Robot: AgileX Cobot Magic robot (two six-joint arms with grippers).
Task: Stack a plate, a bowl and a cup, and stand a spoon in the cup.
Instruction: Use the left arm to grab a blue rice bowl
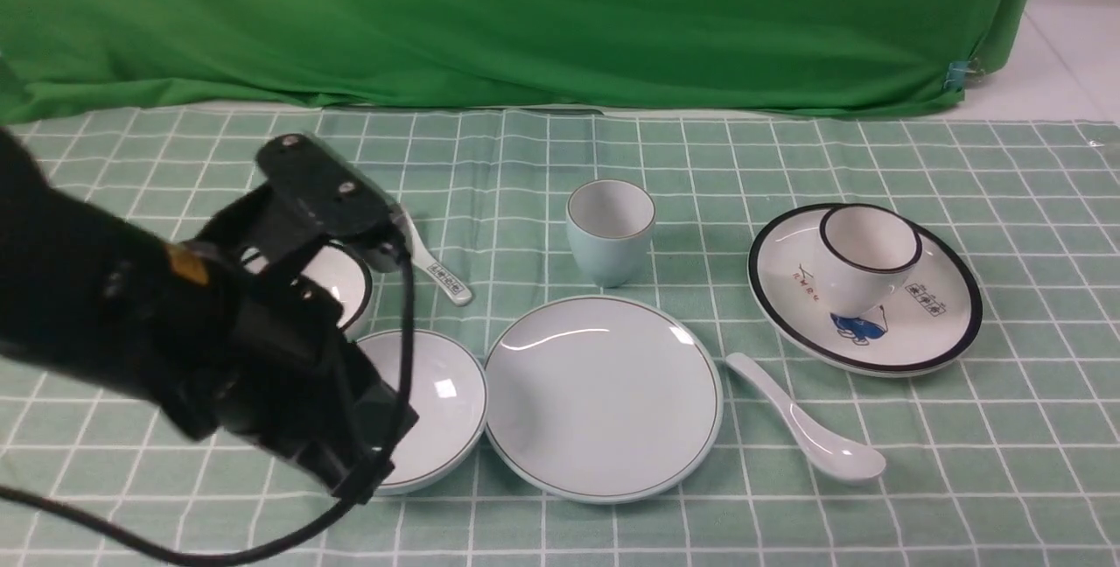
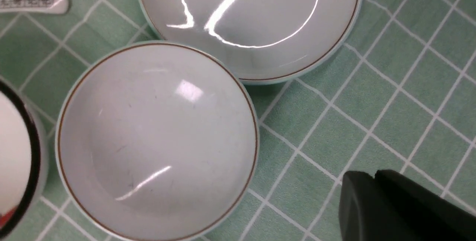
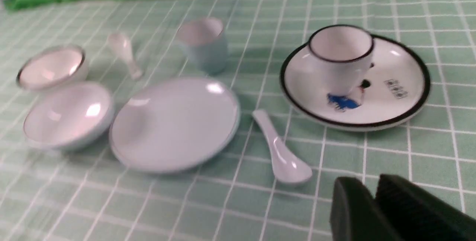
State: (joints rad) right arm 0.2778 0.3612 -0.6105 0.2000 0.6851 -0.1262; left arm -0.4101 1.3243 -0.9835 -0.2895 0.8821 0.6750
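Hanging low to the near left of the plate (image 1: 604,396), the left arm (image 1: 219,331) covered part of the bowl (image 1: 442,396) in the front view. The left gripper (image 2: 373,176) had its two dark fingers pressed together on nothing, above bare checked tablecloth (image 1: 962,462) just off the bowl's rim. The bowl sat upright directly left of the plate, their rims so close that contact could not be judged (the wrist view had one edge overlapping the other). The cup (image 1: 610,230) stood upright behind the plate, clearly apart from it and empty. The spoon (image 1: 805,423) lay hollow-up on the cloth just right of the plate, its handle end pointing at the plate's far right edge without touching it. Farther right of the plate, and a little back, a black-rimmed plate (image 1: 927,331) carried a black-rimmed cup (image 1: 862,265), upright. Back left of the plate lay a spoon with printed marks (image 1: 437,274), and beyond the bowl a black-rimmed bowl (image 1: 350,283) showed partly behind the arm. The right gripper (image 3: 372,187) appeared only in its own wrist view, fingers slightly apart and empty, on the near right side of the plate, short of the spoon.
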